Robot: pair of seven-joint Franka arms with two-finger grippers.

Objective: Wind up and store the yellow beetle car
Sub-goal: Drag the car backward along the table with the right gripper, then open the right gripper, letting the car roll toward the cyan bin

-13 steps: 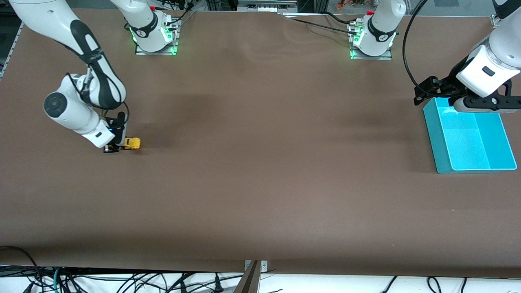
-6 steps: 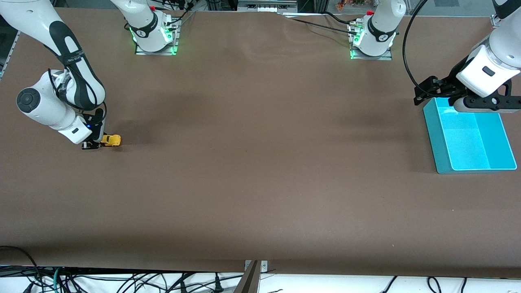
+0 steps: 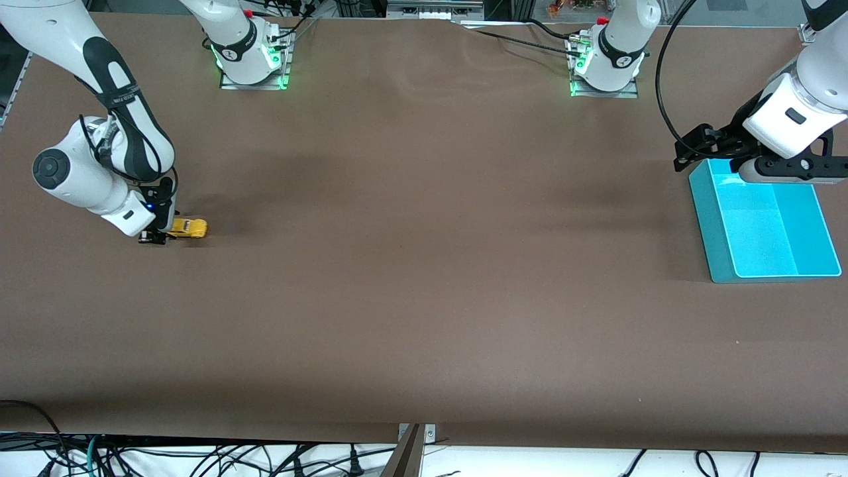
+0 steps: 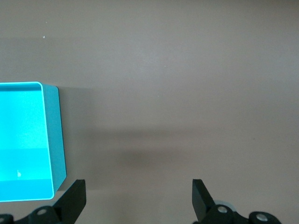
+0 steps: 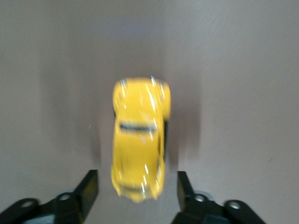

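- Right claw (image 3: pixel 159 235) sat low on the worktop (image 3: pixel 424 298) at the right arm's end, fingers (image 5: pixel 87 190) spread apart, gripping nothing.
- Yellow beetle car (image 3: pixel 188 228) stood on its wheels on the worktop, tail end between the fingertips, no visible contact; car blurred in the right wrist view (image 5: pixel 139 149).
- Judged step: pull-back winding. To do it well: close squarely on the body sides, press down so the wheels bite, drag straight along the car's axis.
- Car: glossy rounded shell, likely hard and slippery; worktop matte brown.
- Left claw (image 4: pixel 135 198) hovered, waiting, wide open and empty, beside the teal tray (image 3: pixel 710 225), smooth-walled and rectangular, at the left arm's end.
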